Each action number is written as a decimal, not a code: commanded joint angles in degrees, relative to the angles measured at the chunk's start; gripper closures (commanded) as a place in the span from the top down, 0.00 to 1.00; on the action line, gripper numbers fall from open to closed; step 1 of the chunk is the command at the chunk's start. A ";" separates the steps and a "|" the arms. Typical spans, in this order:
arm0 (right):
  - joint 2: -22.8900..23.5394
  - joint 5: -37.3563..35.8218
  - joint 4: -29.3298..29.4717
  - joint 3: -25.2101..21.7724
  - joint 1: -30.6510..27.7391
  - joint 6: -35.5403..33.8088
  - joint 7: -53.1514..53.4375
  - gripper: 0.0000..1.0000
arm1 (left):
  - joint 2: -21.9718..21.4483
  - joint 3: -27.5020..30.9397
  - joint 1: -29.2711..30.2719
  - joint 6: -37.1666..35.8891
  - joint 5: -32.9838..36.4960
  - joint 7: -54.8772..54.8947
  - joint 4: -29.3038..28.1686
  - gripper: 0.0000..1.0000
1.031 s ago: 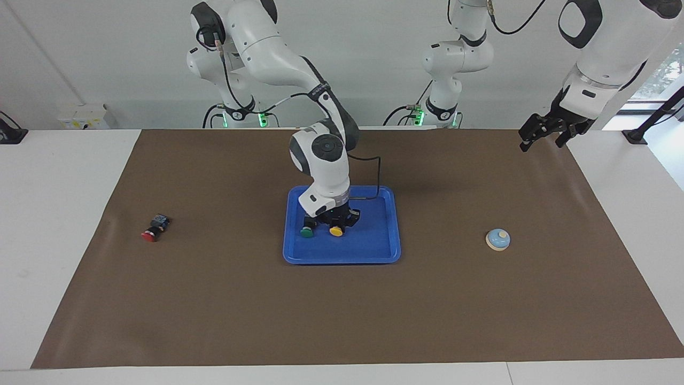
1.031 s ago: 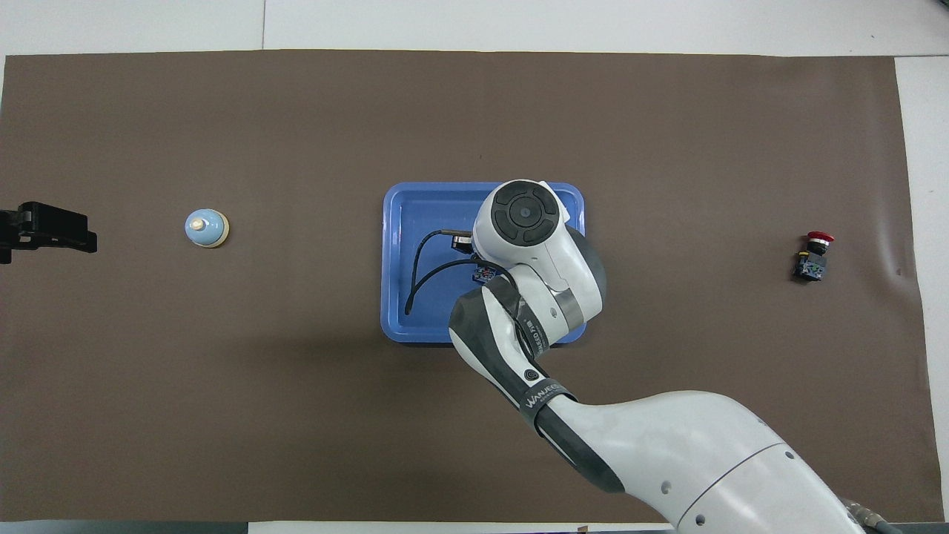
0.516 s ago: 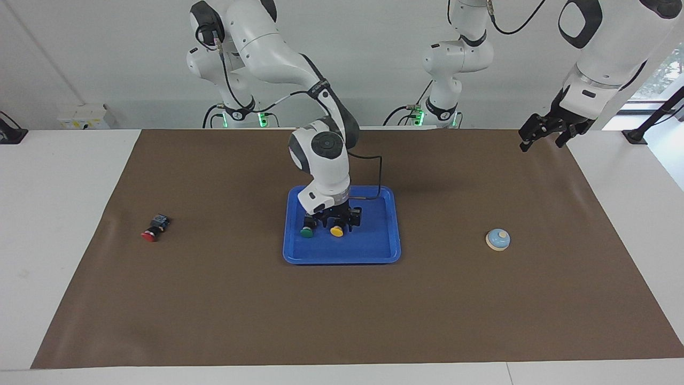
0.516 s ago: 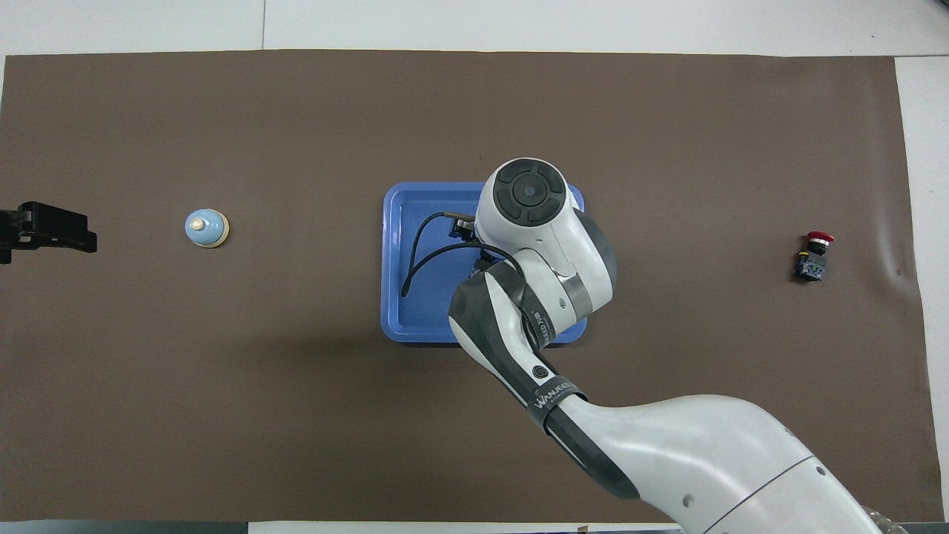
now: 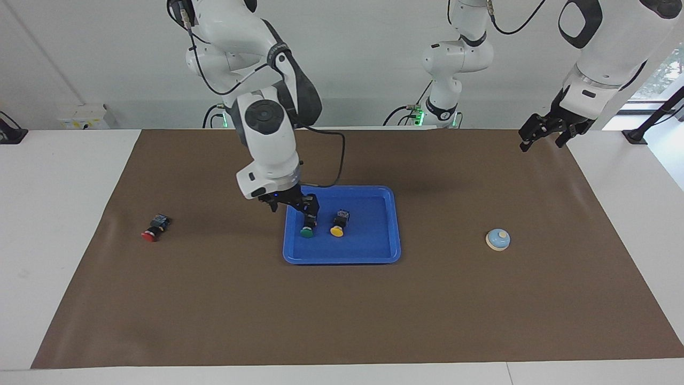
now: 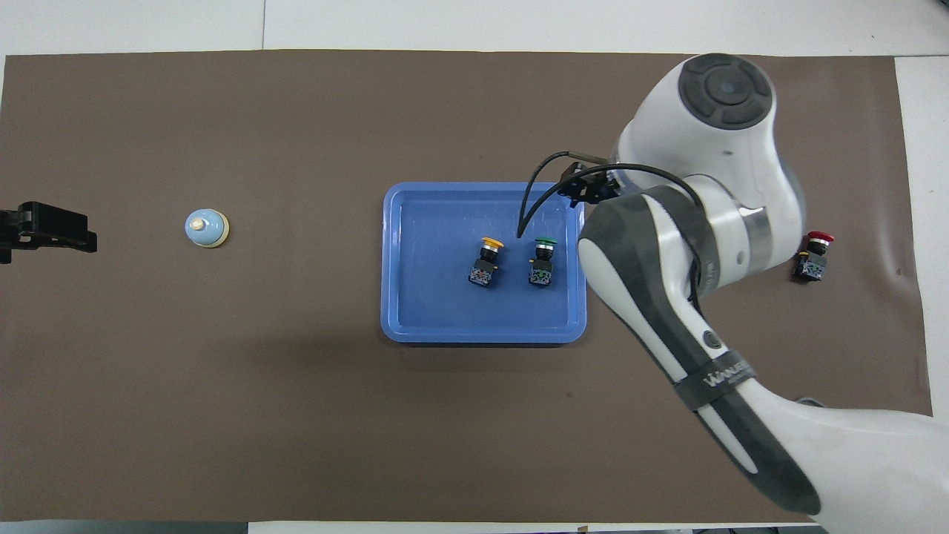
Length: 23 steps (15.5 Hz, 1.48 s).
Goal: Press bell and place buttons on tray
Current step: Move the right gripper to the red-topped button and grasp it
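A robotics lab: white Franka arms (image 5: 256, 75) on a brown-matted white table (image 5: 69, 176) against bare walls.

My arm shells (image 5: 267, 133) are glossy white plastic with matt black joint caps. The table (image 5: 64, 176) shows smooth white at its edges, under a matt brown sheet (image 5: 481, 310) (paper by the look, faintly creased near one end). The tray (image 5: 374, 251) is smooth blue plastic with a slight sheen. The bell (image 5: 498, 239) looks glossy, its base duller.

The right claw (image 5: 291, 206) is clear of the green button (image 5: 306, 231)'s body — fingers open.
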 commanded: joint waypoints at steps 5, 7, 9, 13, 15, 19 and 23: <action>-3.92 -3.31 -6.66 0.51 -13.85 -1.18 -19.60 1.00 | -0.82 0.35 -0.28 -0.17 0.08 0.36 -0.80 1.00; -4.53 -3.31 -8.77 0.60 -17.81 0.92 -25.77 1.00 | -0.82 0.35 -0.28 -0.17 0.08 0.36 -0.80 1.00; -5.59 -3.40 -12.28 0.51 -20.63 4.43 -28.77 1.00 | -0.82 0.35 -0.28 -0.17 0.08 0.36 -0.72 1.00; -8.92 -3.93 -24.13 0.51 -26.34 17.86 -35.88 1.00 | -0.82 0.35 -0.28 -0.17 0.08 0.36 -0.80 1.00; -9.54 -3.93 -27.75 0.60 -28.63 22.97 -38.53 1.00 | -0.82 0.35 -0.28 -0.17 0.08 0.36 -0.80 1.00; -9.11 -3.93 -32.68 0.60 -31.18 32.29 -38.19 1.00 | -0.82 0.35 -0.28 -0.17 0.08 0.36 -0.80 1.00; -7.36 -3.84 -35.50 0.60 -32.24 36.43 -34.59 1.00 | -0.82 0.35 -0.28 -0.17 0.08 0.36 -0.72 1.00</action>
